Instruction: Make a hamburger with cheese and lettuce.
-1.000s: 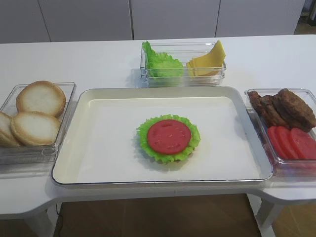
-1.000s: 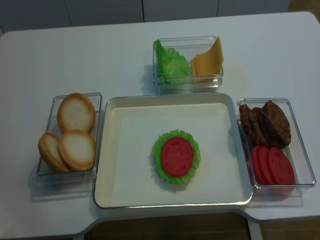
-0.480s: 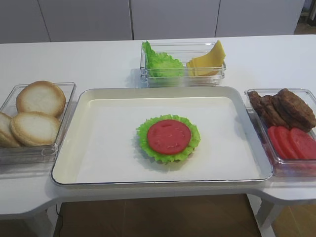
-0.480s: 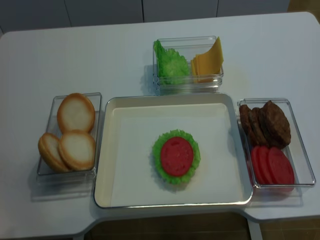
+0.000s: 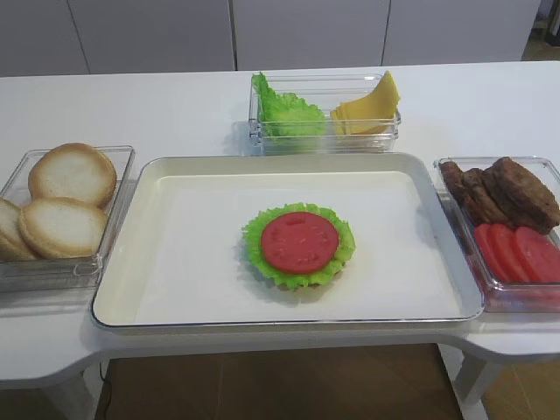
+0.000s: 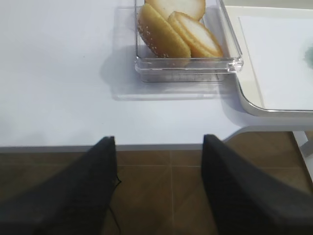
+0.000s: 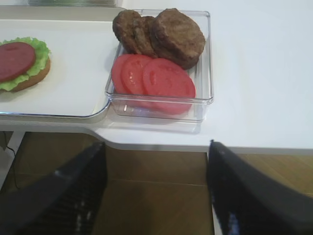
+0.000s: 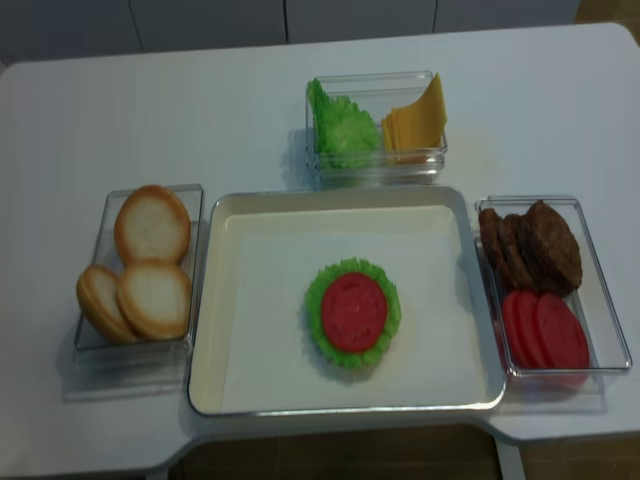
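The hamburger [image 5: 299, 247] lies in the middle of the white tray [image 5: 175, 289]: a bun base, the frilly green lettuce [image 5: 255, 236] and a red tomato slice [image 5: 299, 241] on top. From the right wrist it shows at far left [image 7: 19, 63]. Cheese [image 5: 367, 107] slices lean in the clear box at the back, beside an upright bunch of green leaves [image 5: 284, 112]. My right gripper [image 7: 155, 159] is open and empty, off the table's front edge over the floor. The left gripper [image 6: 159, 152] is likewise open and empty, off the front edge. Neither gripper shows in the high views.
A clear box of bun halves [image 5: 61, 210] stands left of the tray, straight ahead of the left gripper [image 6: 181, 34]. On the right, a clear box [image 5: 490, 289] holds brown patties [image 7: 161, 34] and tomato slices [image 7: 151, 78], just ahead of the right gripper.
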Available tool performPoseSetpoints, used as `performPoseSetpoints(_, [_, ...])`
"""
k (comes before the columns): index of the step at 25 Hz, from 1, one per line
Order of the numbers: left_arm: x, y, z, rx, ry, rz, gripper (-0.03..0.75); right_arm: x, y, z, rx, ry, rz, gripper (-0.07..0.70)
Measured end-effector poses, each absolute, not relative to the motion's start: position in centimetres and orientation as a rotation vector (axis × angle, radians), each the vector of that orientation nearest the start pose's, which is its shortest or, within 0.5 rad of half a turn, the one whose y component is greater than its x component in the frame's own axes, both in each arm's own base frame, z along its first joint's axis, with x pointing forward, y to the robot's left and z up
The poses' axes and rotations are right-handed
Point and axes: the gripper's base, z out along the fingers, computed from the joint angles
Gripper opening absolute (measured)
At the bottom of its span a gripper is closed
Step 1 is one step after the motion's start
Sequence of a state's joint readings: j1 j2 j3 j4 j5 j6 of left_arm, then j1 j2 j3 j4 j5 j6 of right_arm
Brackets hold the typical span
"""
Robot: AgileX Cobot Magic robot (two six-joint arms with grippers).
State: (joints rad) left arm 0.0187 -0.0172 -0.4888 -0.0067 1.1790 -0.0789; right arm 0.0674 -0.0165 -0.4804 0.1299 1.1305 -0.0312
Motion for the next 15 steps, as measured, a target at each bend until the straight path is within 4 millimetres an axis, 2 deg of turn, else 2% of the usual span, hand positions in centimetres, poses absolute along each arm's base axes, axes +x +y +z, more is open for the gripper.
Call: performPoseSetpoints(15, [-1.16,-0.08,26.48,-0.104,2.154,-0.043,0.415,-0.93,1.04,26.68,-0.113,2.112,0.181,0.48])
